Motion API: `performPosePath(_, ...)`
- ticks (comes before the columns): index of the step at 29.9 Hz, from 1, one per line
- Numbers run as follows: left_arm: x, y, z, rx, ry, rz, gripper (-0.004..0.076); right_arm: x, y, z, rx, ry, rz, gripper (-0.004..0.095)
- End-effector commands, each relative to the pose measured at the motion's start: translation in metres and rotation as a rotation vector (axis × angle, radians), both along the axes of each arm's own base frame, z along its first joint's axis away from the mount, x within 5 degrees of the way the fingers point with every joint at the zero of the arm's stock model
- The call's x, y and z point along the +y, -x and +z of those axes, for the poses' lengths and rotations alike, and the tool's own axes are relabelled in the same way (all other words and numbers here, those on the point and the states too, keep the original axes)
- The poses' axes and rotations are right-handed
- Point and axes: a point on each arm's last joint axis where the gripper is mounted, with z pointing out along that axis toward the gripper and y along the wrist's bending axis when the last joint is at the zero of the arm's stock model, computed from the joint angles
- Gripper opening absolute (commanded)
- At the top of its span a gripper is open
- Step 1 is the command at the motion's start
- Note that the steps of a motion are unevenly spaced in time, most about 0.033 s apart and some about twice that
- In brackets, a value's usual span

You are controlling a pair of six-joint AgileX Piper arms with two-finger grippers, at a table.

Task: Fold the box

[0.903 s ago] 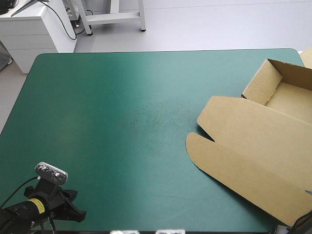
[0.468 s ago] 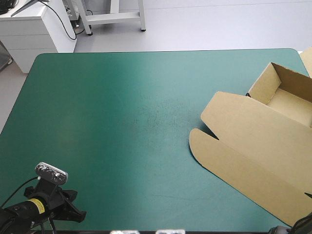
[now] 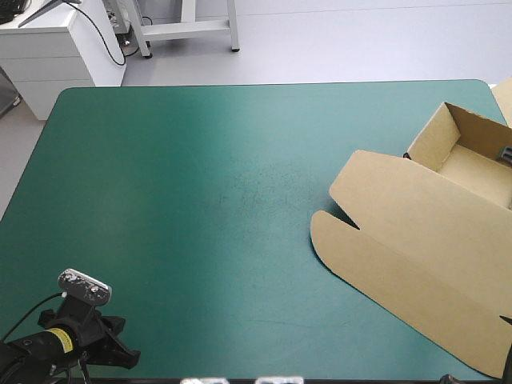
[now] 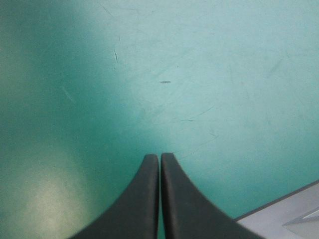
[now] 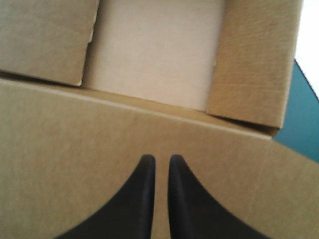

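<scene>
Teal-green surface (image 3: pixel 200 200) carries the brown box (image 3: pixel 472 172) at its right side, an open tray with its lid (image 3: pixel 408 232) lying flat. Right tool (image 5: pixel 162 158) closes empty above the lid, fingers all but together. Left tool (image 4: pixel 159 157), pressed together, hangs over bare surface at the near-left corner.

- The box (image 3: pixel 416 232) runs off the high view's right edge.
- A small dark shape at its tray is cut off there; I can't identify it.
- I can't tell whether the right gripper (image 5: pixel 160 158) touches the board.
</scene>
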Motion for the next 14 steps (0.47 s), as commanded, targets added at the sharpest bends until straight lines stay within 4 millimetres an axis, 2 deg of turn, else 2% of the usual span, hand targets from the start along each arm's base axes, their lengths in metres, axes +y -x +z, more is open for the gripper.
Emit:
performPosePath(1,-0.002,-0.002,0.009,-0.048,0.033,0.001,-0.0008,0.038,0.030,0.022,-0.076,0.067,0.099,-0.0014)
performPosePath(7,0.001,0.005,0.010,-0.090,0.050,0.001,-0.0008,0.098,0.078,0.032,-0.155,0.173,0.324,-0.0016)
performPosePath(9,0.003,0.010,0.009,-0.112,0.069,0.012,-0.0008,0.112,0.096,0.033,-0.194,0.175,0.389,-0.0016)
performPosePath(14,0.008,0.021,0.002,-0.180,0.145,0.064,-0.0008,0.125,0.141,0.021,-0.256,0.169,0.439,-0.0016)
